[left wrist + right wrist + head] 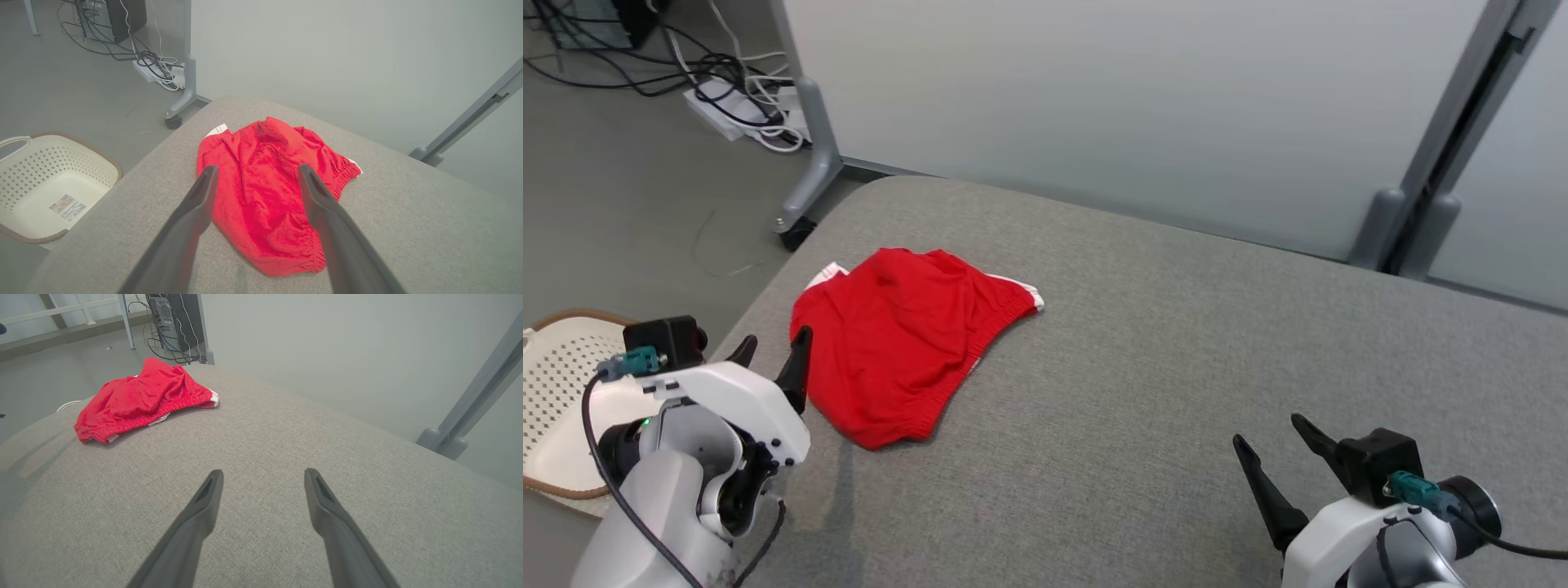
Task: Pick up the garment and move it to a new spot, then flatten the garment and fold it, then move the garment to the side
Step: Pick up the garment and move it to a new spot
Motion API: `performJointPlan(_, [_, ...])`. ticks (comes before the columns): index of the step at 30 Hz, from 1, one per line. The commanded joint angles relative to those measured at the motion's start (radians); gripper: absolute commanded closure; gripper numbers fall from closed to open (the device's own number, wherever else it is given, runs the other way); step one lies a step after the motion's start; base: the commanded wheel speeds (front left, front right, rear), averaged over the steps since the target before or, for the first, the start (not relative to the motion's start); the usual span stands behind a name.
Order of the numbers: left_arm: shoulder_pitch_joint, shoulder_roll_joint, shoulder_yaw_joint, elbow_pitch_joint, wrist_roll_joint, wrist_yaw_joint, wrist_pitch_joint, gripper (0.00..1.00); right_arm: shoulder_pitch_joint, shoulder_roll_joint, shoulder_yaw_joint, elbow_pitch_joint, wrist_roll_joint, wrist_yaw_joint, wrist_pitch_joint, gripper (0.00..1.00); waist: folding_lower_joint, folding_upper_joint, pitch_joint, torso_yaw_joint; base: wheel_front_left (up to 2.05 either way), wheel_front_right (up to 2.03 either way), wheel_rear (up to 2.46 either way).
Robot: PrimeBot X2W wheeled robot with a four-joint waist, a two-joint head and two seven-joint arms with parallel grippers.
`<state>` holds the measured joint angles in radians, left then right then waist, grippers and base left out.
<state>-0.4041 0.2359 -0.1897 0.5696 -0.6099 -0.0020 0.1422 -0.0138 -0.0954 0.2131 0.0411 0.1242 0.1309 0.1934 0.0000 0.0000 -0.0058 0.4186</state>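
A red garment (907,343) with white trim lies crumpled on the grey fabric surface (1176,351), toward its left side. My left gripper (774,349) hovers open just left of the garment's near edge; through the left wrist camera the red garment (269,192) spreads out beyond and between its two dark fingers. My right gripper (1270,437) is open at the lower right, far from the garment, with bare fabric under it. From the right wrist the garment (143,398) appears at the far left, well away from the right gripper (263,475).
A cream perforated laundry basket (564,392) stands on the floor left of the surface (53,188). A pale partition panel (1135,98) on a wheeled foot (796,224) runs behind the surface. Cables and a power strip (735,98) lie on the floor at the back left.
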Motion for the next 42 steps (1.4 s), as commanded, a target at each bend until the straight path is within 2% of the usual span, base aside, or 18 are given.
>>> performJointPlan(1, [-0.038,-0.003,0.006,0.035,-0.015,-0.011,0.010,0.00,-0.017,-0.016,0.009,-0.019,0.003,0.000,0.015,0.00,0.0000,0.0000,0.122,-0.118,0.00,0.00,0.00])
performJointPlan(5, [-0.142,-0.002,0.019,0.166,-0.043,-0.040,0.040,0.00,-0.064,-0.040,0.046,-0.069,0.012,0.000,0.041,0.00,0.0000,0.0000,0.208,-0.192,0.00,0.00,0.00])
performJointPlan(7, [-0.178,0.004,0.032,0.230,-0.060,-0.041,0.057,0.00,-0.075,-0.050,0.067,-0.085,0.015,0.000,0.051,0.00,0.0000,0.0000,0.238,-0.227,0.00,0.00,0.00])
performJointPlan(14, [-0.256,0.023,0.073,0.382,-0.097,-0.014,0.070,0.00,-0.068,-0.062,0.064,-0.120,0.018,0.000,0.059,0.00,0.0000,0.0000,0.294,-0.309,0.00,0.00,0.00])
performJointPlan(20, [-0.312,0.028,0.084,0.506,-0.094,0.078,0.091,0.00,-0.063,-0.062,0.049,-0.137,0.014,0.000,0.054,0.00,0.0000,0.0000,0.308,-0.344,0.00,0.00,0.00])
performJointPlan(23, [-0.334,0.024,0.089,0.539,-0.101,0.103,0.093,0.00,-0.075,-0.053,0.048,-0.136,0.016,0.000,0.047,0.00,0.0000,0.0000,0.302,-0.348,0.00,0.00,0.00])
performJointPlan(24, [-0.338,0.023,0.088,0.547,-0.104,0.102,0.101,0.57,-0.079,-0.051,0.048,-0.131,0.020,0.000,0.042,0.00,0.0000,0.0000,0.295,-0.347,0.00,0.00,0.00])
performJointPlan(25, [-0.345,0.027,0.083,0.551,-0.099,0.094,0.096,0.91,-0.081,-0.048,0.049,-0.126,0.023,0.000,0.039,0.00,0.0000,0.0000,0.288,-0.345,0.00,0.00,0.00])
performJointPlan(26, [-0.351,0.028,0.081,0.555,-0.097,0.089,0.095,1.00,-0.080,-0.045,0.050,-0.117,0.025,0.000,0.034,0.00,0.0000,0.0000,0.278,-0.342,0.00,0.00,0.00])
performJointPlan(30, [-0.376,0.062,0.067,0.545,-0.081,0.058,0.075,1.00,-0.079,-0.026,0.050,-0.075,0.040,0.000,0.008,0.00,0.0000,0.0000,0.223,-0.328,0.00,0.00,0.00])
performJointPlan(36, [-0.404,0.106,0.043,0.461,-0.041,0.016,-0.044,1.00,-0.055,0.002,0.032,0.000,0.059,0.000,-0.045,0.00,0.0000,0.0000,0.093,-0.311,0.00,0.00,0.00])
performJointPlan(42, [-0.428,0.095,0.003,0.334,-0.014,-0.014,-0.077,1.00,-0.004,0.026,-0.018,0.047,0.065,0.000,-0.082,0.00,0.0000,0.0000,-0.030,-0.325,0.00,0.00,0.00])
